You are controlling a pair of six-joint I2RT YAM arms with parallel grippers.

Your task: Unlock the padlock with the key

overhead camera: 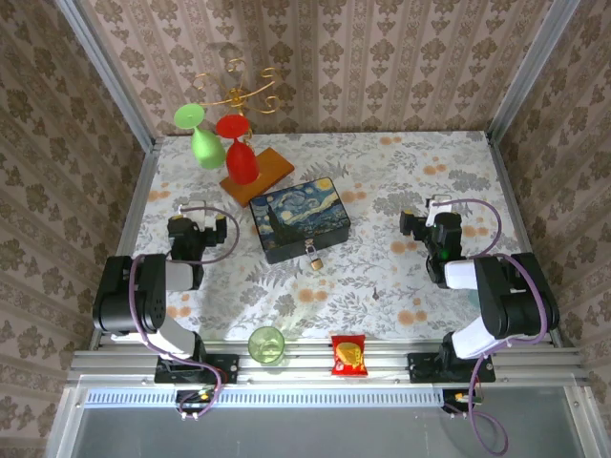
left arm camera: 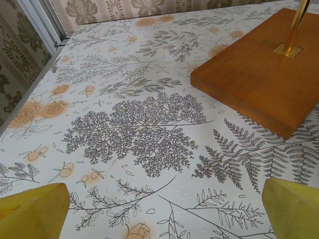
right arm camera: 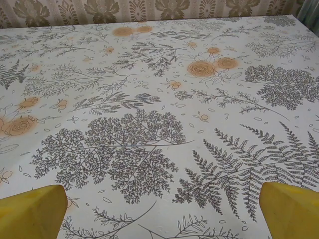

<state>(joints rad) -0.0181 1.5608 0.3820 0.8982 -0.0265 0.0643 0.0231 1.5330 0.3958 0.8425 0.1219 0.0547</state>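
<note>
Inspection of the scene as found. The tabletop [overhead camera: 401, 172], under a floral cloth, carries most of the items. Both arms sit low at their own sides, well apart from the work. The left gripper [left arm camera: 162, 211] looks over bare cloth with the wooden stand base [left arm camera: 264, 74] ahead to its right. The right gripper [right arm camera: 162, 211] looks over bare cloth alone. The jaws of both are spread wide with nothing between them, which I judge to be a ready posture with no step yet begun. The painted blue box [overhead camera: 300, 220] lies mid-table, slightly skewed, its front face turned toward the arms. This presumably keeps the fastening within reach of either side. The padlock [overhead camera: 312, 254] sits at the middle of the box's near edge, touching it. It appears to be hooked through the box's clasp, which would explain why it lies there rather than loose on the cloth. Its shackle end points toward the box and its brass body toward the arms, so its long axis runs roughly far to near. The keyhole cannot be made out and is judged to be at the near end. A small dark speck [overhead camera: 375, 297] on the cloth, near the padlock on its right and closer to the arms, is probably the key. It lies on the right arm's side, and its heading cannot be told.
</note>
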